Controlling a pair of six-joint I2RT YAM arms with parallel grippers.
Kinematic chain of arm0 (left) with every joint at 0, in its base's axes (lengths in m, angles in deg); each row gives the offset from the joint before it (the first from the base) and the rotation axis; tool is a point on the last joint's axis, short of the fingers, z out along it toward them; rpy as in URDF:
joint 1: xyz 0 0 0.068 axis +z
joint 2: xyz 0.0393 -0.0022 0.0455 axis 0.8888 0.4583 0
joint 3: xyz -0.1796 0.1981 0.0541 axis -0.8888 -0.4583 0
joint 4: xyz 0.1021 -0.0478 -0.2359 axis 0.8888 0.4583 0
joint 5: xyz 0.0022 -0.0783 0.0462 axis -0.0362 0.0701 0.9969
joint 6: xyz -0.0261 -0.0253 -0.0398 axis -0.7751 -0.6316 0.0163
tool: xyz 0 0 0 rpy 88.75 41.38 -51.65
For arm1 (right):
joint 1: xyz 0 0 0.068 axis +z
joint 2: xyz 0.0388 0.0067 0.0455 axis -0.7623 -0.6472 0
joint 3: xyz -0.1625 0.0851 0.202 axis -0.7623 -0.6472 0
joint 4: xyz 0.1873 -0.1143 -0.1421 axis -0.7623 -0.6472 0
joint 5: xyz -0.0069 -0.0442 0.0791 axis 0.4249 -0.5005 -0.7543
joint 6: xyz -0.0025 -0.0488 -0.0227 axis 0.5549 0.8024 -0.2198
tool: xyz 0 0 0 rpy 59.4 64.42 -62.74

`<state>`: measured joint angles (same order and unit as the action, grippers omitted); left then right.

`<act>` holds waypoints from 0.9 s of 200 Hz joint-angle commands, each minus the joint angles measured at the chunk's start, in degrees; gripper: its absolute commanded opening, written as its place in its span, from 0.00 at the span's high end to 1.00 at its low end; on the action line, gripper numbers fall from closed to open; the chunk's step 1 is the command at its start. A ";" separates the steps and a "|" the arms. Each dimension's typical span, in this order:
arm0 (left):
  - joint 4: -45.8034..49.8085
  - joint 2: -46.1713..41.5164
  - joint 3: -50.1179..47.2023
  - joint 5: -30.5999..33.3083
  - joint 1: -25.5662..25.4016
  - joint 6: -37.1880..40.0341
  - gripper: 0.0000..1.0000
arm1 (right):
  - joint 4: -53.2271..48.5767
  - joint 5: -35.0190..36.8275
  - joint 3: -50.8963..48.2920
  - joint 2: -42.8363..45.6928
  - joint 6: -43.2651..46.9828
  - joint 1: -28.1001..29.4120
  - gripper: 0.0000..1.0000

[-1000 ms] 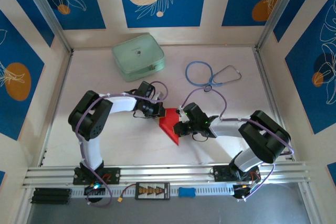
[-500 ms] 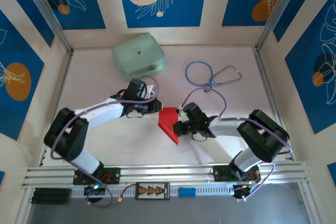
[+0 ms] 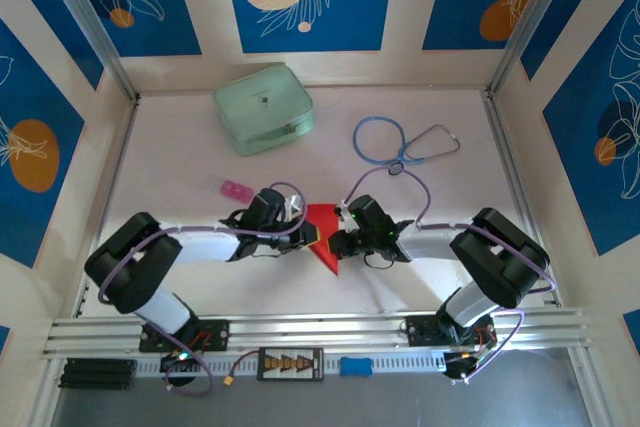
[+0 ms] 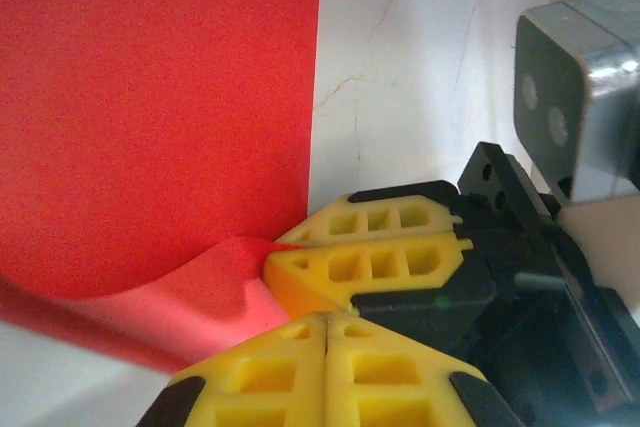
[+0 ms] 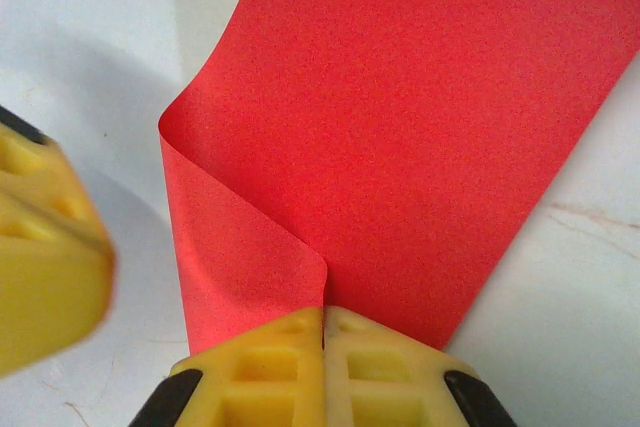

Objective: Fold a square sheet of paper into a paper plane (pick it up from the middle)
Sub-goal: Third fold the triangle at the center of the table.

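**Item: square sheet of paper** (image 3: 322, 237), bright red, partly folded. It lies on the white surface (image 3: 180, 167) near the middle, between the two arms, with a pointed corner toward the near edge. In the right wrist view the sheet (image 5: 420, 127) lies flat with one flap curled over along a soft fold. In the left wrist view the sheet (image 4: 150, 97) has a rumpled edge.

**Left end effector** (image 3: 305, 232): closed, fingers together. In its own view (image 4: 325, 322) the tips meet the raised, rumpled edge of the sheet. Whether paper is nipped between them cannot be told.

**Right end effector** (image 3: 336, 243): closed. In its own view (image 5: 322, 319) the tips sit on the sheet where the fold ends. A grip on it cannot be confirmed. The two end effectors stand tip to tip, just beside each other.

**Surroundings:**
- Small pink object (image 3: 234, 189), left of the sheet and near the left arm.
- Pale green case (image 3: 263, 107), far left, well apart.
- Blue and grey stethoscope (image 3: 400, 142), far right, well apart.
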<state>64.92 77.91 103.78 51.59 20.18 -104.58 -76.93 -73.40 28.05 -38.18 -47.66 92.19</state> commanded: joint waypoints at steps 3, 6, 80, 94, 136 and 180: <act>-6.52 1.75 -1.46 1.36 -0.95 -3.51 1.00 | -4.16 1.12 0.34 -1.04 -0.07 0.27 1.00; -6.42 1.84 -1.54 1.55 -0.96 -3.43 1.00 | -4.16 1.12 0.30 -1.03 -0.08 0.26 1.00; -6.89 4.99 -1.26 1.44 -1.31 -3.75 1.00 | -4.37 1.19 0.64 -1.47 -0.09 0.44 1.00; -6.13 5.21 -1.24 1.65 -1.31 -3.61 1.00 | -4.43 1.20 0.61 -1.59 -0.11 0.45 1.00; -3.99 4.68 -1.69 2.71 -1.27 -2.61 1.00 | -4.43 1.21 0.59 -1.66 -0.19 0.44 1.00; -2.34 6.15 -2.15 3.79 -1.31 -2.07 1.00 | -4.43 1.03 0.94 -2.17 -0.17 0.41 1.00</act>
<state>60.49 82.65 102.58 53.93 19.30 -107.73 -77.61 -73.40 28.60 -38.48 -47.66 92.30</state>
